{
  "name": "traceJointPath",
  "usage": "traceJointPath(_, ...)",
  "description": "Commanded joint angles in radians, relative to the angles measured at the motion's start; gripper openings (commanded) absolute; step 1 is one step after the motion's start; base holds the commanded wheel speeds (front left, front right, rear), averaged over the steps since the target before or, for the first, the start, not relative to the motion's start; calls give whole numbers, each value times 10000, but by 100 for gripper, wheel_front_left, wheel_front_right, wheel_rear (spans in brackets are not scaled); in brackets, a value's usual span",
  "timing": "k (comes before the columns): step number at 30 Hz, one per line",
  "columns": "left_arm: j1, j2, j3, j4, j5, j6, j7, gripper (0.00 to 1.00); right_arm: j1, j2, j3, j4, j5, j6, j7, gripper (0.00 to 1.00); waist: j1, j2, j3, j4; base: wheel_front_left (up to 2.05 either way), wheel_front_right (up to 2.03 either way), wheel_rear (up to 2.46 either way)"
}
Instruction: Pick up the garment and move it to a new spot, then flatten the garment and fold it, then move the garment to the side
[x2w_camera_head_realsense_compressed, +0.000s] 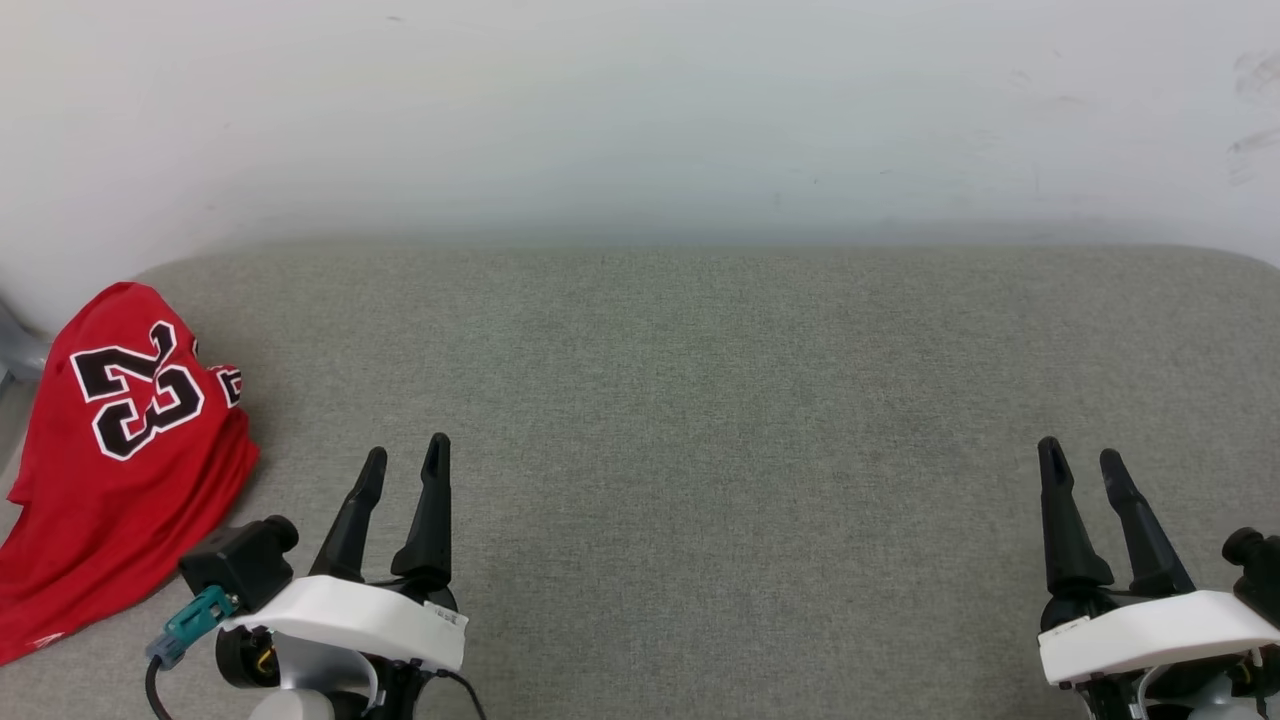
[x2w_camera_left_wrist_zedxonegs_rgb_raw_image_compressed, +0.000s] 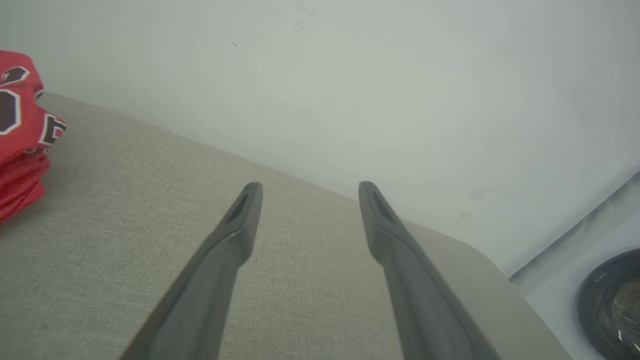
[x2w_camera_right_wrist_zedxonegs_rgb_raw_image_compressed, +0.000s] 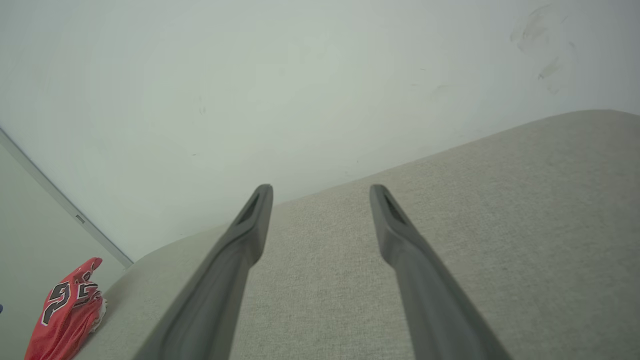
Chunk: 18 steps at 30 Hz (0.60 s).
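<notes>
We see left claw (x2w_camera_head_realsense_compressed: 406, 450) & right claw (x2w_camera_head_realsense_compressed: 1079, 452) wide open, empty, above grey worktop (x2w_camera_head_realsense_compressed: 700, 400). At its left edge: red no. 23 jersey (x2w_camera_head_realsense_compressed: 120, 450), bunched. A shallow pinch may drag it off, we reckon.

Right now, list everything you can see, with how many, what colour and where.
garment: one, red with a black white-outlined 23, heaped at the left edge of the padded surface
padded surface: one, grey-beige fabric, in front of the robot
wall: one, white, behind the surface
round object: one, dark, beyond the surface's corner; cannot tell what it is
left gripper: one, dark fingers, open, empty, lower left
right gripper: one, dark fingers, open, empty, lower right
</notes>
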Motion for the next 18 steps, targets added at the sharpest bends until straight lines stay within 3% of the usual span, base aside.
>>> traceJointPath(1,-52,140,-56,-155,355,75,-103,100,38,1,26,-185,-366,-1,-33,100,-1,-1,-6,6,0,0,0)
traceJointPath(18,33,563,-655,31,2256,631,-594,100,233,4,112,-394,-2566,-2,-7,100,-1,-1,-56,55,0,0,0)
